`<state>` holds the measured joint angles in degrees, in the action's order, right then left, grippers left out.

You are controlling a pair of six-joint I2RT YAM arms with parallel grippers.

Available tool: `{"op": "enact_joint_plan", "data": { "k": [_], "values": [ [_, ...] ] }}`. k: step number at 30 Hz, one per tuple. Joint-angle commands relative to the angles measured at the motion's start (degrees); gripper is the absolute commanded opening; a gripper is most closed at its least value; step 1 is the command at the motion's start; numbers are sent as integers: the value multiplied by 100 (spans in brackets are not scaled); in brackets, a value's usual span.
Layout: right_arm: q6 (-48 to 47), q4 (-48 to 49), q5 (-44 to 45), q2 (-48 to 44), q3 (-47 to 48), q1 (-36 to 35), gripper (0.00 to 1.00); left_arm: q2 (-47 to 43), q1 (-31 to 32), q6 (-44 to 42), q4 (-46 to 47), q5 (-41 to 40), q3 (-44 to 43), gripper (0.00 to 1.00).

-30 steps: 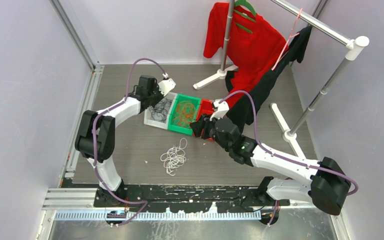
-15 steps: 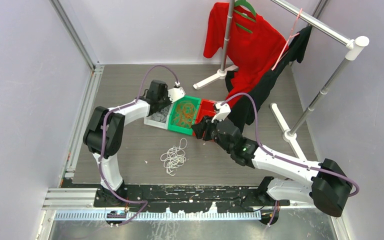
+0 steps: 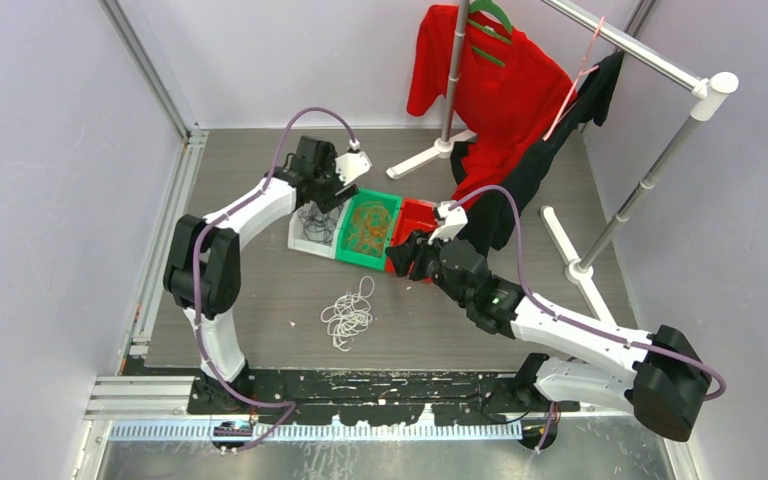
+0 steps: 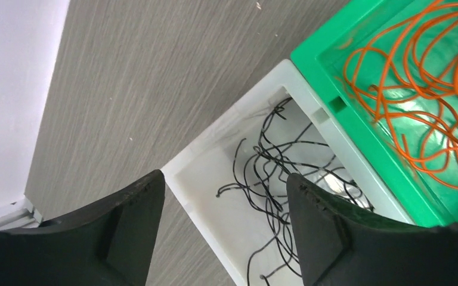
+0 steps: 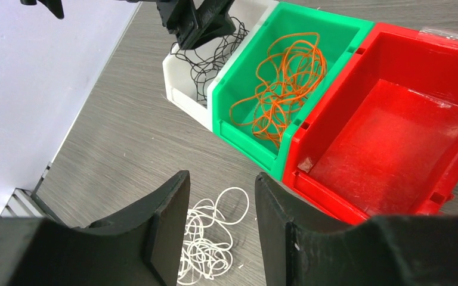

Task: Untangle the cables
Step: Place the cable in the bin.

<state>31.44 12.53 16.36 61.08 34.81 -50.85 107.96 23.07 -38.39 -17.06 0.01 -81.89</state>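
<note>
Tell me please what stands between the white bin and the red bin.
The green bin with the orange cables stands between the white bin and the red bin, close against both; the right wrist view shows it best.
</note>
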Motion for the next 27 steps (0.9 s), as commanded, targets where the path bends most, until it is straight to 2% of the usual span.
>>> {"op": "enact_joint_plan", "data": {
  "k": [1,5,10,13,17,19,23,27],
  "values": [
    [-45,61,-32,-282,117,23,50,-329,-69,-55,-695,239,-289,78],
    [-83,-64,-45,-397,117,23,50,-350,-189,-151,-1181,478,-590,85],
    [-130,-81,-60,-425,82,31,50,-413,-578,-523,-2755,1513,-1431,87],
    [-129,-7,-130,-338,72,40,49,-533,-761,-909,-3236,1768,-1562,92],
    [-104,96,-183,-225,92,40,49,-549,-946,-1238,-3895,2343,-1632,91],
    [-103,123,-196,-189,95,40,49,-558,-951,-1614,-4229,2509,-1443,88],
    [-88,214,-212,-88,77,48,49,-615,-947,-1823,-3952,2557,-901,75],
    [-19,285,-247,16,73,49,49,-601,-909,-1606,-3140,2470,-530,49]
  ]
}}
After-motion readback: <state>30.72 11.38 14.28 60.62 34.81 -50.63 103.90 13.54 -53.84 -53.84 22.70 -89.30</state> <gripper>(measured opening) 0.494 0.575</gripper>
